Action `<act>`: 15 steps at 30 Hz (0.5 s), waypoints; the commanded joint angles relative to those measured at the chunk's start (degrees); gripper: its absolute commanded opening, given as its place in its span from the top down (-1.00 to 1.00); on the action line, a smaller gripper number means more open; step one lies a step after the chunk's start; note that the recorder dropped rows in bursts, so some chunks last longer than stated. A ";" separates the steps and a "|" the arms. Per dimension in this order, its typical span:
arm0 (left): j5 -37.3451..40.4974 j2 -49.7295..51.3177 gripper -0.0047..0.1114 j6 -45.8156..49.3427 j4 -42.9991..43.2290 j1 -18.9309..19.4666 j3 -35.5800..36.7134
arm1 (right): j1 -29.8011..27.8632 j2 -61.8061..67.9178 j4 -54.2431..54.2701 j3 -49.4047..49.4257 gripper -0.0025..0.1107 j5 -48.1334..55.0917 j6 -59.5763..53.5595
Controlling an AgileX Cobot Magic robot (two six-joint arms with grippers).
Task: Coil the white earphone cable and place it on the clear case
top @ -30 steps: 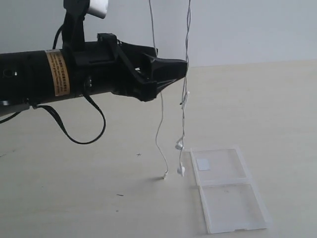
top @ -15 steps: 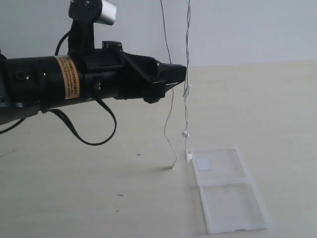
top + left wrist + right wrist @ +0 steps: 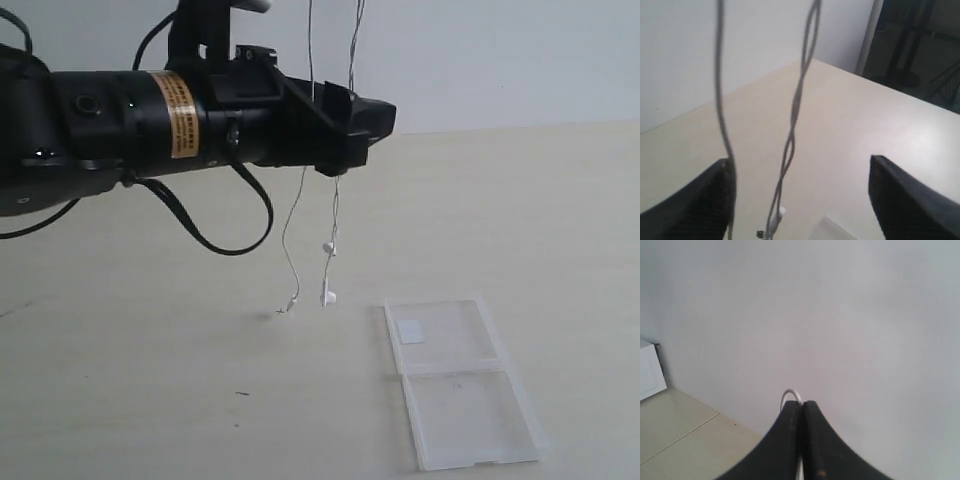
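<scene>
The white earphone cable [image 3: 334,210] hangs in long strands whose earbuds and plug dangle near the clear case [image 3: 465,410], off its sticker half on the side toward the left arm; whether the plug touches the table [image 3: 150,400] cannot be told. The case lies open and flat with nothing on it. The right gripper [image 3: 801,405], high above the case and outside the exterior view, has its fingers pinched together on a loop of the cable [image 3: 790,394]. The left gripper [image 3: 355,125] stands above and beside the case with its jaws spread wide, the strands [image 3: 792,125] hanging between them ungripped. The wire looks very light, limp and prone to swinging and twisting, so a hold on the bunched strands partway down probably suits coiling better than one on the earbuds.
</scene>
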 commanded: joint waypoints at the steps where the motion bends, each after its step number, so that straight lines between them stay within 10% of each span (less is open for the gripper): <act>1: 5.28 1.96 -0.16 0.81 -0.82 -1.43 -2.54 | -0.15 0.05 -2.12 -0.39 0.96 -1.29 2.20; 15: 3.42 6.41 -0.27 0.81 -0.69 -2.70 -5.99 | -0.15 0.05 -2.09 -0.39 0.96 -0.94 2.09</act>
